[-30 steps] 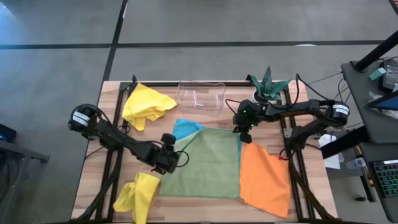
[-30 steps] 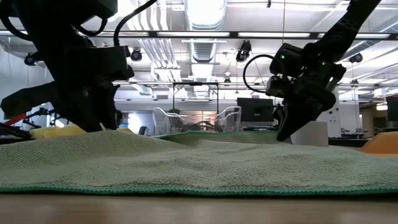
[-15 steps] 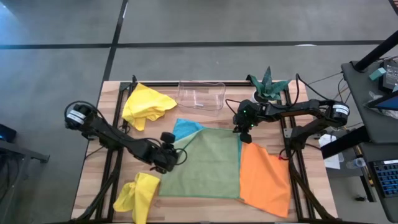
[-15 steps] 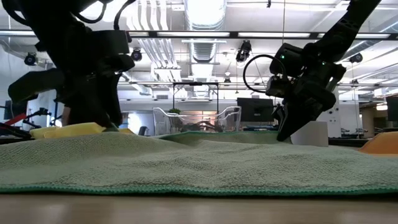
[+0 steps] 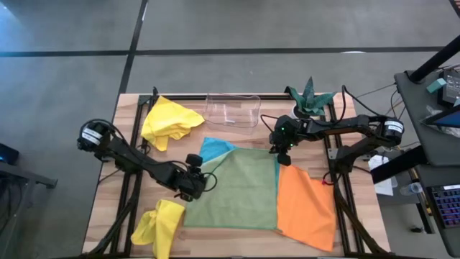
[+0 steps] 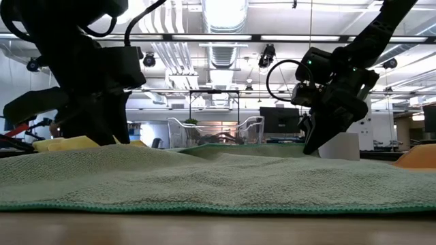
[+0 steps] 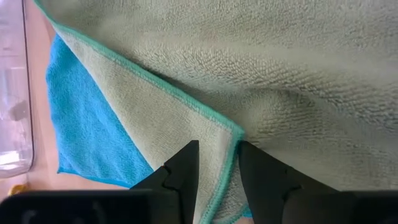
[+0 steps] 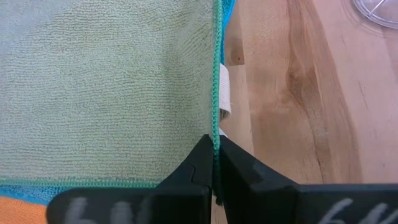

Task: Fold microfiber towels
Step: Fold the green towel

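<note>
Barely anything has shifted: only the left arm's rear joints swayed, the right hand stayed pinching the sage green towel [image 5: 241, 188].
Spread at counter centre, it overlaps the turquoise blue towel [image 5: 214, 150] at 11 o'clock and the orange towel [image 5: 307, 206] at 4. Left hand [image 7: 217, 165] straddles its 9 o'clock corner; right hand [image 8: 214, 163], clenched, nips the 2 o'clock hem. Soft, light, limp cloth: hold at corners. Wrist views show hems between fingers; overhead hides that.

Grey floor [image 5: 215, 29] with dark seams; exposed ceiling ducts [image 6: 218, 47], strip lights overhead.
</note>
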Robot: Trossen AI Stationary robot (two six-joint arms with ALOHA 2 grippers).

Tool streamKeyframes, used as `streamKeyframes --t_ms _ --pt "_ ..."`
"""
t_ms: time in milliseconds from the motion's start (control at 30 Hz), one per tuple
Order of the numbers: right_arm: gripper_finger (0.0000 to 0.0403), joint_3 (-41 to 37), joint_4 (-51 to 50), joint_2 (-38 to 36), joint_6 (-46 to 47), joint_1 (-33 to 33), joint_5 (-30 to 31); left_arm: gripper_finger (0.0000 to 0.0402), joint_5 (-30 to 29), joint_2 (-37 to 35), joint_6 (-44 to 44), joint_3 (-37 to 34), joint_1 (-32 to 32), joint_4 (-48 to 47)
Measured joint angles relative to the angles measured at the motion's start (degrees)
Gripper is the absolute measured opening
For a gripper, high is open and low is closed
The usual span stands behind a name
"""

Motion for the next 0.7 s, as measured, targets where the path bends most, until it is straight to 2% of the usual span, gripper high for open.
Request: streamKeyframes --t_ms 133,467,700 --pt "0.0009 0.00 0.00 -0.02 0.06 0.00 0.00 0.0086 0.00 0.02 -0.08 -0.52 0.01 0.06" --pt "0.0009 0.00 0.00 0.00 0.06 0.00 0.00 0.0021 0.00 0.02 0.00 -0.60 0.37 2.69" --pt "0.0009 0.00 0.00 -0.01 0.10 0.00 0.00 0.0001 1.83 0.02 0.03 -0.85 1.04 3.02"
